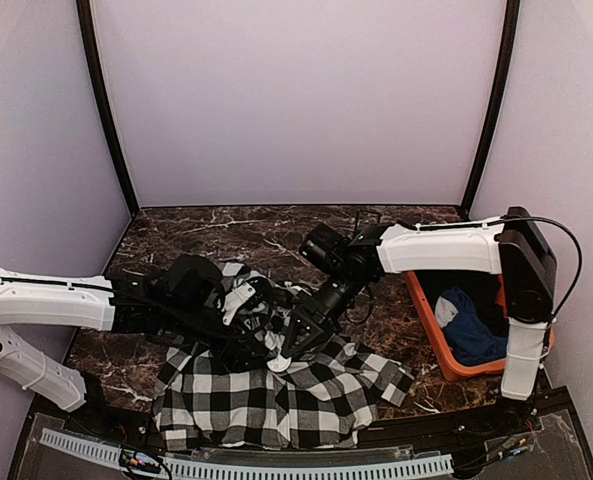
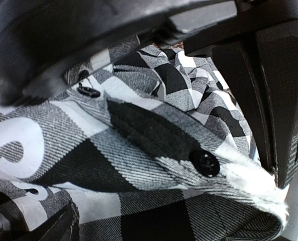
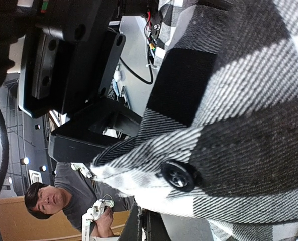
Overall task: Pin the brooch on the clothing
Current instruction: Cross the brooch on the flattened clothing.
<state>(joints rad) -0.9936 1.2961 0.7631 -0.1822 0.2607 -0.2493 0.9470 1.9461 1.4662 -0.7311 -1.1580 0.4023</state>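
The clothing [image 1: 276, 400] was soft woven flannel, matt and slightly fuzzy, frayed along its white edge. Its button [image 2: 205, 163] was glossy black plastic. The tabletop [image 1: 236, 235] looked like polished dark marble. The orange bin [image 1: 426, 320] was smooth plastic and held blue cloth [image 1: 473, 338].

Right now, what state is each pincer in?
Left pincer: open, over the black-and-white checked flannel shirt.
Right pincer: closed on that shirt.

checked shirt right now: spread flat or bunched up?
Partly spread. The checked shirt lies flat in its near half; the far half is bunched and raised, with a buttoned edge lifted in both wrist views.
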